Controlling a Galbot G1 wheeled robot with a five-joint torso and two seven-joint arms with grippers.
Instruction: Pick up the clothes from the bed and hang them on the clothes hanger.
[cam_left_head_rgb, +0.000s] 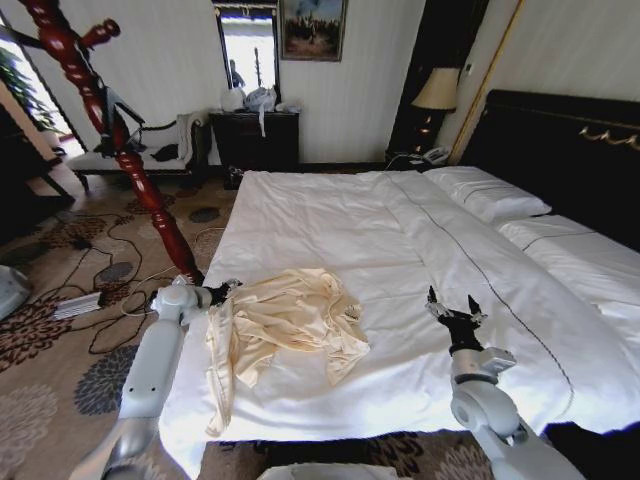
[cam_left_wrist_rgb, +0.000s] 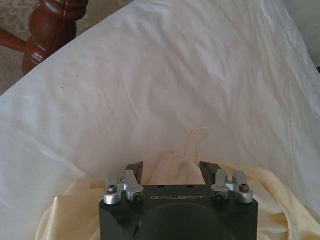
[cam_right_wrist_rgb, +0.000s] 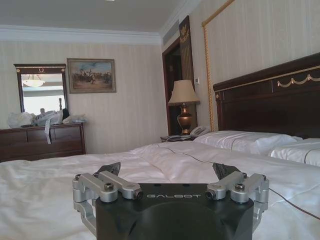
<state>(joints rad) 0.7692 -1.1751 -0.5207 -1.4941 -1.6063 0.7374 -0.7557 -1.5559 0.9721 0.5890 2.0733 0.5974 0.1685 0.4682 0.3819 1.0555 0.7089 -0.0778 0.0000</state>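
The clothes (cam_left_head_rgb: 290, 322), a pale cream garment, lie crumpled on the near left part of the bed (cam_left_head_rgb: 330, 215), with one sleeve trailing over the front edge. My left gripper (cam_left_head_rgb: 226, 292) hovers at the garment's upper left corner. In the left wrist view the left gripper (cam_left_wrist_rgb: 171, 169) is open, its fingers (cam_left_wrist_rgb: 133, 171) just over the cream fabric (cam_left_wrist_rgb: 272, 197). My right gripper (cam_left_head_rgb: 453, 309) stands open over bare sheet to the garment's right, and the right wrist view shows the same gripper (cam_right_wrist_rgb: 167, 169) empty. A thin dark shape on the coat stand looks like the clothes hanger (cam_left_head_rgb: 112, 122).
A red-brown wooden coat stand (cam_left_head_rgb: 125, 150) leans up from the floor at the bed's left, its base (cam_left_wrist_rgb: 50, 22) close to the middle of that side. Cables (cam_left_head_rgb: 110, 285) lie on the patterned carpet. Pillows (cam_left_head_rgb: 490, 195), a dark headboard (cam_left_head_rgb: 570, 150), a lamp (cam_left_head_rgb: 436, 92) and a dresser (cam_left_head_rgb: 258, 138) stand farther off.
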